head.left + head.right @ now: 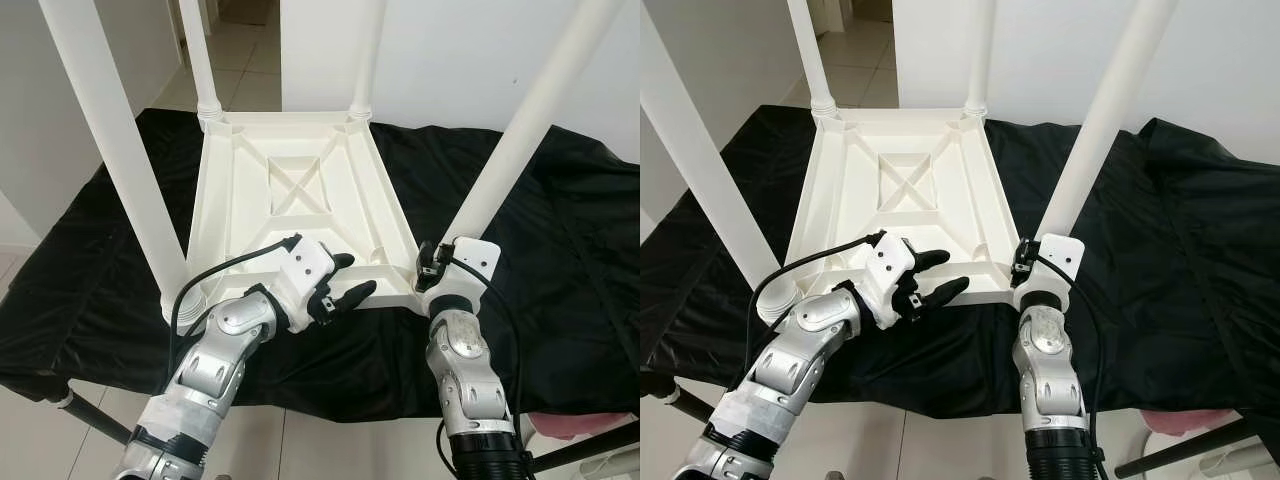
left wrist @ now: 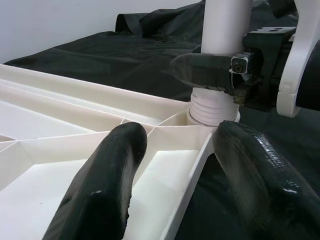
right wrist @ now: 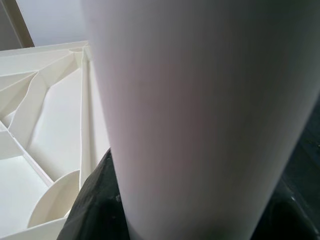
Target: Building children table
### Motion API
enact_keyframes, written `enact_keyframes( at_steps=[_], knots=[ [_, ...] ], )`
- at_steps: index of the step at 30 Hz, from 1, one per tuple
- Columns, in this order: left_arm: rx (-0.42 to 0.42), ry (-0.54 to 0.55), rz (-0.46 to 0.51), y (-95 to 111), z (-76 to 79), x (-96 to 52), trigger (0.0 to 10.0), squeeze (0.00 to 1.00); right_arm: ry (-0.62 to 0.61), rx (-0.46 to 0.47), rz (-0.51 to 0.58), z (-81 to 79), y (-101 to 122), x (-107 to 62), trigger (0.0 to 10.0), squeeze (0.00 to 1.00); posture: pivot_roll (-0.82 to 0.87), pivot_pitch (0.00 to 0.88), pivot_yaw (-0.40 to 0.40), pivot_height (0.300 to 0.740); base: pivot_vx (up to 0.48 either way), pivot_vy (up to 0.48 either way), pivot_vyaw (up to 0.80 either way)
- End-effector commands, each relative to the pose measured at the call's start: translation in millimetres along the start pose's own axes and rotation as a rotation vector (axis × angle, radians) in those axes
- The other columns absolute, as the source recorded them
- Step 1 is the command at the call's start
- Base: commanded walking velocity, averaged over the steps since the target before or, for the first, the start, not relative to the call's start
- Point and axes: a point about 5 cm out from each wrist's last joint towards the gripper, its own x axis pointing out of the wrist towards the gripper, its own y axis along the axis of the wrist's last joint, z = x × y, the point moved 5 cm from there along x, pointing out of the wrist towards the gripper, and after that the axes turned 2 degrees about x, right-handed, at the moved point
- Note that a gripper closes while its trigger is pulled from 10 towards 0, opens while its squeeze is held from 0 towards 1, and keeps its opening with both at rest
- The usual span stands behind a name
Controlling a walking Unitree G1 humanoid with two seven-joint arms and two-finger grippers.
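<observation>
A white plastic children's table [image 1: 300, 190] lies upside down on a black cloth, all its legs pointing up. My right gripper [image 1: 432, 265] is shut around the base of the near right leg [image 1: 520, 130], just above its threaded socket [image 2: 212, 112]. That leg [image 3: 200, 100] runs between its fingers in the right wrist view. My left gripper [image 1: 357, 276] hangs open over the table's near rim [image 2: 195, 165], one finger [image 2: 100, 190] above the ribbed underside, the other finger [image 2: 260, 175] outside over the cloth, holding nothing. The near left leg [image 1: 110, 130] stands at the left corner.
The black cloth [image 1: 560, 250] covers a work surface whose front edge runs just before my arms. Two far legs [image 1: 200, 60] rise at the back corners. Tiled floor and a doorway lie behind, a white wall [image 1: 450, 50] at the back right. A pink thing [image 1: 580, 425] sits low right.
</observation>
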Motion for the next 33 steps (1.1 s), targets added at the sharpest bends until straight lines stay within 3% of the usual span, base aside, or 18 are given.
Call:
enact_keyframes(
  at_steps=[1, 2, 3, 6, 7, 18, 19, 20, 27, 30, 31, 33],
  knots=[
    [0.003, 0.090, -0.007, -0.6, -9.5, -0.6, 10.0, 0.00, -0.037, 0.028, -0.072, 4.0, -15.9, -5.6, 10.0, 0.00, -0.05, 0.000, -0.015, 0.740, 0.000, 0.000, 0.00],
    [0.002, 0.090, -0.009, -1.8, -9.3, -0.8, 10.0, 0.00, -0.036, 0.008, -0.071, 6.8, -16.8, -4.7, 10.0, 0.00, -0.05, 0.000, -0.018, 0.740, 0.000, 0.000, 0.00],
    [0.001, 0.091, -0.009, -1.8, -9.5, -1.0, 10.0, 0.00, -0.037, -0.003, -0.062, 9.1, -15.5, -4.0, 10.0, 0.33, -0.05, 0.000, -0.020, 0.740, 0.000, 0.000, 0.00],
    [0.002, 0.091, -0.007, -1.0, -8.6, -1.6, 10.0, 0.00, -0.043, -0.014, -0.050, 11.4, -13.4, -4.8, 10.0, 0.33, -0.06, 0.000, -0.020, 0.740, 0.000, 0.000, 0.00],
    [0.000, 0.093, -0.003, 0.0, -8.4, -1.7, 10.0, 0.00, -0.034, -0.013, -0.039, 11.1, -11.9, -6.2, 10.0, 1.00, -0.06, 0.000, -0.016, 0.740, 0.000, 0.000, 0.00],
    [0.008, 0.070, -0.001, 0.1, -4.9, 2.8, 10.0, 0.00, 0.113, -0.015, 0.028, 21.0, -0.5, -3.7, 10.0, 1.00, -0.07, 0.000, -0.016, 0.740, 0.000, 0.000, 0.00],
    [0.011, 0.069, -0.002, 0.0, -4.1, 2.8, 10.0, 0.00, 0.144, -0.012, 0.029, 23.5, -0.1, -3.3, 10.0, 0.91, -0.07, 0.000, -0.021, 0.740, 0.000, 0.000, 0.00],
    [0.011, 0.062, 0.002, 0.6, -2.4, 2.1, 10.0, 0.00, 0.203, -0.018, 0.041, 25.4, 2.3, -2.0, 10.0, 0.00, -0.07, 0.000, -0.029, 0.740, 0.000, 0.000, 0.00],
    [-0.010, 0.019, 0.012, -2.0, 7.7, -3.4, 10.0, 0.00, 0.344, -0.044, 0.060, 24.5, 5.6, -2.3, 10.0, 0.00, -0.07, 0.000, -0.032, 0.740, 0.000, 0.000, 0.00],
    [0.005, -0.008, -0.008, -6.1, 10.8, -8.4, 10.0, 0.00, 0.452, -0.057, 0.060, 21.3, 7.5, -1.5, 10.0, 0.00, -0.05, 0.002, -0.037, 0.740, 0.000, 0.000, 0.00],
    [0.027, -0.026, -0.031, -8.8, 11.0, -11.7, 10.0, 0.00, 0.549, -0.062, 0.063, 20.2, 11.4, 0.7, 10.0, 0.00, -0.05, 0.003, -0.038, 0.740, 0.000, 0.000, 0.00],
    [0.026, -0.026, -0.032, -9.0, 10.2, -12.4, 10.0, 0.00, 0.578, -0.065, 0.063, 19.7, 12.6, 1.6, 10.0, 0.00, -0.05, 0.008, -0.041, 0.740, 0.000, 0.000, 0.00]
  ],
)
